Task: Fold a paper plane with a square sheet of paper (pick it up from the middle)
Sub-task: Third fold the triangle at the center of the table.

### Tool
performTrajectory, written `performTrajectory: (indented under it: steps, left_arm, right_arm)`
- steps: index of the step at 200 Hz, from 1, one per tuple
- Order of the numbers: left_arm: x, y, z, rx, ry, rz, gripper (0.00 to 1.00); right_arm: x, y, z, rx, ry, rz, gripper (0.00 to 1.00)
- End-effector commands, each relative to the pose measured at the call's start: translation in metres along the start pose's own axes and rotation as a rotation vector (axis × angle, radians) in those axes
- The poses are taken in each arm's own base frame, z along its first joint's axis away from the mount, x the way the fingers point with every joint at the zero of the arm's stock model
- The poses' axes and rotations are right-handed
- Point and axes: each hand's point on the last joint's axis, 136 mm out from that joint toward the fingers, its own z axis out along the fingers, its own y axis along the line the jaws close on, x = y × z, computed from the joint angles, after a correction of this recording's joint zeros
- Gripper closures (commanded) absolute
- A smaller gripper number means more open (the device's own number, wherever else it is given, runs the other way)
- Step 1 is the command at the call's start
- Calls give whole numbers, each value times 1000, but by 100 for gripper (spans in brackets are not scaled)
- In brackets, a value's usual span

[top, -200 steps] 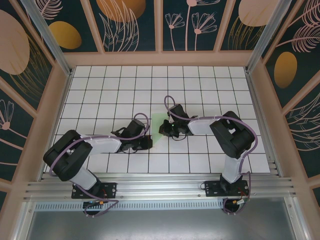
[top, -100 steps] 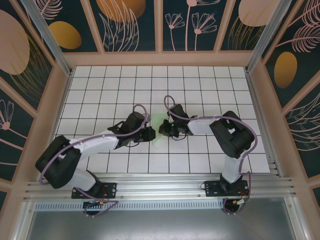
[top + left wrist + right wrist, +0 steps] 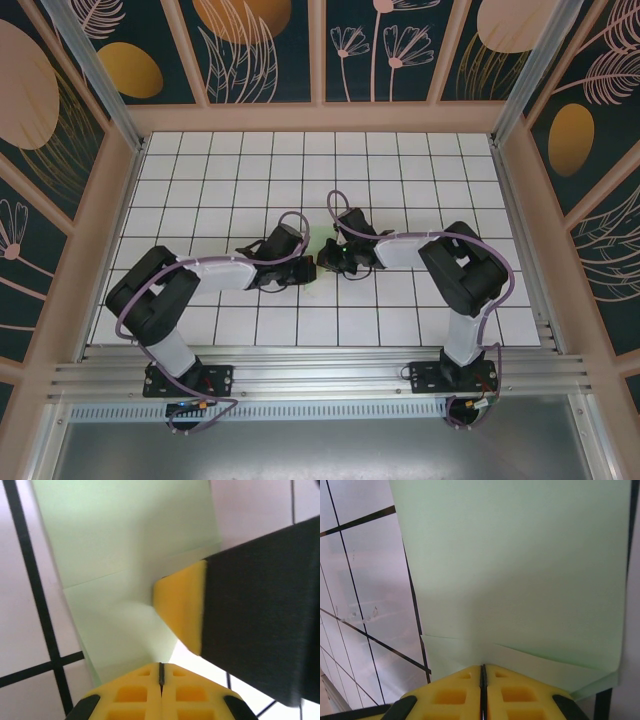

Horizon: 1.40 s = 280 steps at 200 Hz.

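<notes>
Tiled table is ruled in black grid lines. Dark panels, printed with flowers and leaves, are set around it. Metal rails are laid along the near edge, with a grey sheet, possibly steel, below them.

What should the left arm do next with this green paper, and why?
Probably press the left gripper down onto the square sheet of paper and run it along the fold: it sits shut at the sheet's edge, while the right gripper appears to pinch the sheet.
</notes>
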Motion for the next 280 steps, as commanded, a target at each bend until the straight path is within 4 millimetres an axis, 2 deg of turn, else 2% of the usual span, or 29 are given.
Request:
performTrajectory:
  steps: [1, 33, 74, 105, 129, 149, 176, 194, 224, 238, 280]
  left_arm:
    - [10, 26, 5, -98, 14, -1, 95]
    - [22, 48, 11, -160, 36, -17, 97]
    - [28, 51, 11, -151, 40, -8, 98]
    - [26, 48, 10, -140, 35, -4, 99]
    - [25, 45, 11, -132, 32, -3, 99]
    - [24, 44, 11, -128, 31, -4, 99]
    - [25, 46, 12, -134, 36, -3, 100]
    - [27, 48, 11, -146, 42, 2, 100]
    - [30, 52, 11, -156, 47, 5, 100]
    - [31, 53, 12, -160, 52, 8, 100]
    - [34, 57, 10, -173, 59, 21, 100]
  right_arm:
    - [3, -28, 6, 119, -9, 22, 88]
    - [-3, -18, -1, 95, -33, -4, 87]
    - [-8, 6, -16, 19, -70, -49, 86]
    - [1, 13, -24, -33, -61, -70, 88]
    - [16, 15, -18, -66, -12, -81, 90]
    - [22, 9, -10, -52, 1, -73, 92]
    - [23, -9, 5, 18, 22, -53, 94]
    - [17, -23, 4, 95, -5, -45, 94]
    - [0, -34, -3, 146, -53, -23, 94]
    - [-8, -36, -4, 132, -61, -11, 93]
    - [-26, -21, -9, 40, -72, -9, 91]
